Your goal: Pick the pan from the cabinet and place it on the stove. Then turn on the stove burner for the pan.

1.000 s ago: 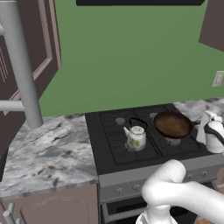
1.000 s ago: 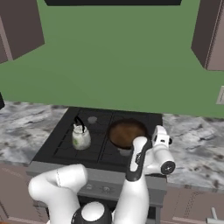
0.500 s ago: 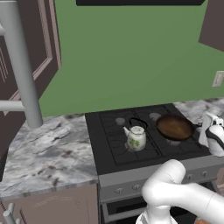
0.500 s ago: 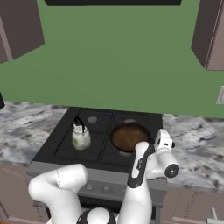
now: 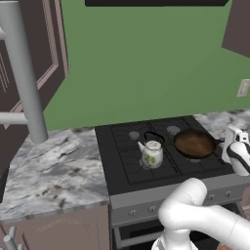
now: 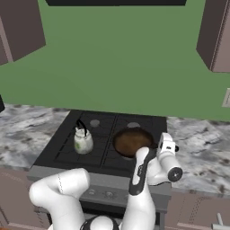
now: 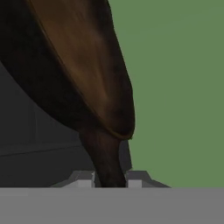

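Presently gripper (image 7: 111, 183) clamps handle of pan (image 5: 194, 143) over stove's (image 5: 122, 161) right side; off-centre release could tip it off the grate.

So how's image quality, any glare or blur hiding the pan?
Left base view: flat even light, no glare, pan clear. Right base view: the same, arm covers the pan's near rim. Hand view: pan very close and soft-edged, handle between the pincer tips.
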Available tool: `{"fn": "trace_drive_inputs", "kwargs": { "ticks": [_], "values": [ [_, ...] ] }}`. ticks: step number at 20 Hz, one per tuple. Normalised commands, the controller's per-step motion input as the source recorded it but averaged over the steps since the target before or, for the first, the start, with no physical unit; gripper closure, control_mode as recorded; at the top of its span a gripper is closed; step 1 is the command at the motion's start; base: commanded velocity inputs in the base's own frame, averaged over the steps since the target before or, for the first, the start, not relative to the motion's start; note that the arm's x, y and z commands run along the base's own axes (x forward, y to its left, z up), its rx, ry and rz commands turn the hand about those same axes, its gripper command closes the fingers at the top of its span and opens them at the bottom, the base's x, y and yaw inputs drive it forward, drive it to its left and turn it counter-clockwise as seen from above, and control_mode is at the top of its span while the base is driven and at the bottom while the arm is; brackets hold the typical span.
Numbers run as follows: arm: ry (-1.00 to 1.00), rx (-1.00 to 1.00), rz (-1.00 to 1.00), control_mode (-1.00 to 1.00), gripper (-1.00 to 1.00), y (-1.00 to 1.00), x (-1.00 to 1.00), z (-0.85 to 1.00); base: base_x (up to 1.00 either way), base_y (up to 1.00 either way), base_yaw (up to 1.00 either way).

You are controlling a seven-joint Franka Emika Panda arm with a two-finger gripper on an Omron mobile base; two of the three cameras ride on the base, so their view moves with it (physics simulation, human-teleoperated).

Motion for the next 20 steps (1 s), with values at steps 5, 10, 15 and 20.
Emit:
{"fn": "trace_drive_inputs", "kwargs": {
  "ticks": [5,10,15,20],
  "values": [
    [0.00,-0.03,0.00,-1.00,1.00,-0.08,0.00,-0.31,0.00,0.00,0.00],
    [0.00,-0.02,0.00,-1.00,1.00,-0.13,0.00,-0.24,0.00,0.00,0.00],
    [-0.01,-0.01,0.00,-1.00,1.00,-0.14,-0.24,-0.12,0.00,0.00,0.00],
    [-0.05,0.00,0.00,-1.00,1.00,-0.03,-0.47,-0.01,0.00,0.00,0.00]
  ]
}}
